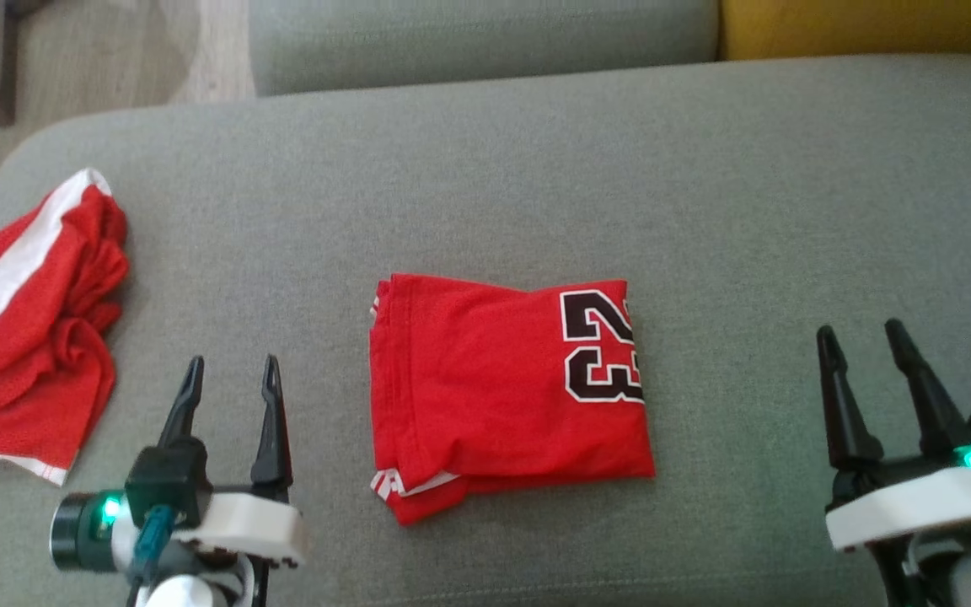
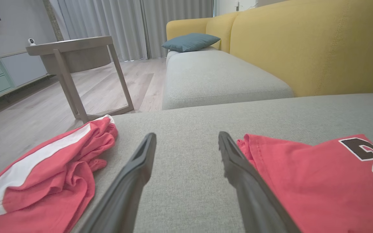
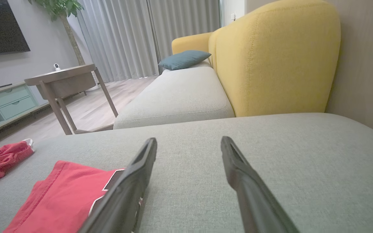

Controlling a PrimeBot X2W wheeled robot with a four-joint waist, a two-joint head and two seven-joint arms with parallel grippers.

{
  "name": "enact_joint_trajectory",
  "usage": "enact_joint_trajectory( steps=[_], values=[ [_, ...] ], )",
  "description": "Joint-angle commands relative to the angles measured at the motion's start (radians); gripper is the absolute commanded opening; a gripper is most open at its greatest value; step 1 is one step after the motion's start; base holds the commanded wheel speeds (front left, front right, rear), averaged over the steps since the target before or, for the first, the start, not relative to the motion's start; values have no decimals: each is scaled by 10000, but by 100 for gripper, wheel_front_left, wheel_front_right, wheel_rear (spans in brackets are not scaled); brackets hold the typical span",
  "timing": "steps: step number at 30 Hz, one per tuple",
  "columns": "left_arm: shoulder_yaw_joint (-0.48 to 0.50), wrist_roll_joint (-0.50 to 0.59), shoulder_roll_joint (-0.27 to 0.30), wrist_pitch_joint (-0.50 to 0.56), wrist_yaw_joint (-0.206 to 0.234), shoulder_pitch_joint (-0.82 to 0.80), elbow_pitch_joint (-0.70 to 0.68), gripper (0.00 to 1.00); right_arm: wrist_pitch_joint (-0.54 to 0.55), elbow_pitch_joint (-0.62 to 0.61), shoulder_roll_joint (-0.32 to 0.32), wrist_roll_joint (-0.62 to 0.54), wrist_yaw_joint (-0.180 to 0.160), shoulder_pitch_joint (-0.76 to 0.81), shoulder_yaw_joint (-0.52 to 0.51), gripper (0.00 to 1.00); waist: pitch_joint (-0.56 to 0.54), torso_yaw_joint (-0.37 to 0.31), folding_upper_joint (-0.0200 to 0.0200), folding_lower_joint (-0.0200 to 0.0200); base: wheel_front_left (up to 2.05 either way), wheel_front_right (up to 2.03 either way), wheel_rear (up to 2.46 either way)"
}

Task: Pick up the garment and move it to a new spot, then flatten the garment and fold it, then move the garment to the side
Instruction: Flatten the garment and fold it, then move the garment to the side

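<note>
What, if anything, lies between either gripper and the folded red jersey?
Nothing visible. Only bare grey cushion separates the folded jersey from the left gripper and the right gripper, both open. The crumpled red-and-white garment lies off to the left, beyond the left gripper.

The crumpled red-and-white garment [image 1: 22,337] at the cushion's [image 1: 536,169] left edge runs off the head view's left side, so its full extent cannot be told. On the folded red garment [image 1: 485,396] near the cushion's middle, the black number [image 1: 599,346] is cut short at the right fold, and in the right wrist view a dark finger [image 3: 125,194] of the right gripper [image 1: 860,327] covers part of it. The white object [image 2: 31,41] on the side table [image 2: 70,45] looks like a small home security camera.
</note>
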Motion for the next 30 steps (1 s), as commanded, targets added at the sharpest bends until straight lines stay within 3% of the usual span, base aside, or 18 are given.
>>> enact_joint_trajectory(
  steps=[1,11,30],
  values=[
    [378,-93,229,29,72,-214,-363,100,84,-448,-33,-64,65,-82,152,100,-167,-26,-1,0,0,0,0],
    [278,-207,309,250,165,430,-507,100,476,-686,188,-189,65,521,15,100,-678,-43,-1,0,0,0,0],
    [239,-320,463,343,230,530,-602,100,545,-770,319,-283,65,574,-105,100,-667,-48,-1,0,0,0,0]
  ],
)
